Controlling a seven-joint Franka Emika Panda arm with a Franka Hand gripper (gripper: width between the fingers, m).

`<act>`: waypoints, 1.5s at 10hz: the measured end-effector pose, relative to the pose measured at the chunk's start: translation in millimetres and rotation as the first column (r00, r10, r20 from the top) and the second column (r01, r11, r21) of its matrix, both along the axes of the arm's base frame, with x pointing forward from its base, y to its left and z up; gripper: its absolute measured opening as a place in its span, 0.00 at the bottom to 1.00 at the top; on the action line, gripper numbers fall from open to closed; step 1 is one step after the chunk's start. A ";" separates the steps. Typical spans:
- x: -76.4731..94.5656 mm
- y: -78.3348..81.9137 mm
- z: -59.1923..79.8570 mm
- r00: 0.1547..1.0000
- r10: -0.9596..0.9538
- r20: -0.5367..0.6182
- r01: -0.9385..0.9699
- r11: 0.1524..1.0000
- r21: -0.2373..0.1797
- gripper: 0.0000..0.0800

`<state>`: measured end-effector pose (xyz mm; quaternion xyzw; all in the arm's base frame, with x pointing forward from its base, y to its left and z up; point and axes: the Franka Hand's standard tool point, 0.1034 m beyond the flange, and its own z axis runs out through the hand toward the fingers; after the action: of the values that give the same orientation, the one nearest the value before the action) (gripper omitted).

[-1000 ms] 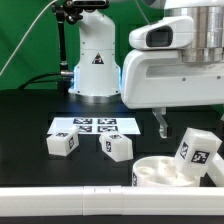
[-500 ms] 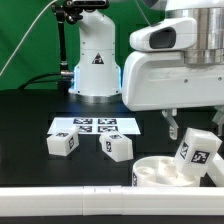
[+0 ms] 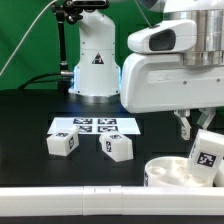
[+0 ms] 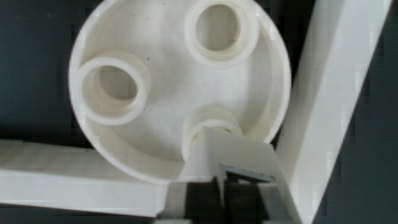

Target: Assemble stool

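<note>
Seat (image 3: 165, 172) has shifted across the black table (image 3: 30, 120) before the green backdrop (image 3: 25, 30).

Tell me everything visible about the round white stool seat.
The round white plastic stool seat is a smooth disc with a raised rim and round sockets, three showing in the wrist view. It lies flat on the black table beside a long white bar and a tagged white leg block. The shut gripper is above the seat.

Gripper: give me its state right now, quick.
Gripper: closed, fingers together above the stool seat; whether anything is pinched between them cannot be told.
</note>
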<state>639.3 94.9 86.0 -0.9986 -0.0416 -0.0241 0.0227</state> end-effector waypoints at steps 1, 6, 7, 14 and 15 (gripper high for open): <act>-1.0 -1.9 0.6 1.000 -0.027 0.006 0.026 1.000 0.004 0.00; -2.3 0.0 -0.2 0.995 -0.104 0.005 0.104 0.994 0.018 0.14; -2.3 0.0 -0.3 0.995 -0.104 0.005 0.104 0.994 0.018 0.14; 1.0 11.3 11.4 0.968 -0.247 -0.049 0.248 0.969 0.014 0.81; 1.2 11.6 11.2 0.966 -0.252 -0.051 0.253 0.967 0.013 0.81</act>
<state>640.5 106.4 97.3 -0.9958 0.0867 -0.0029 0.0303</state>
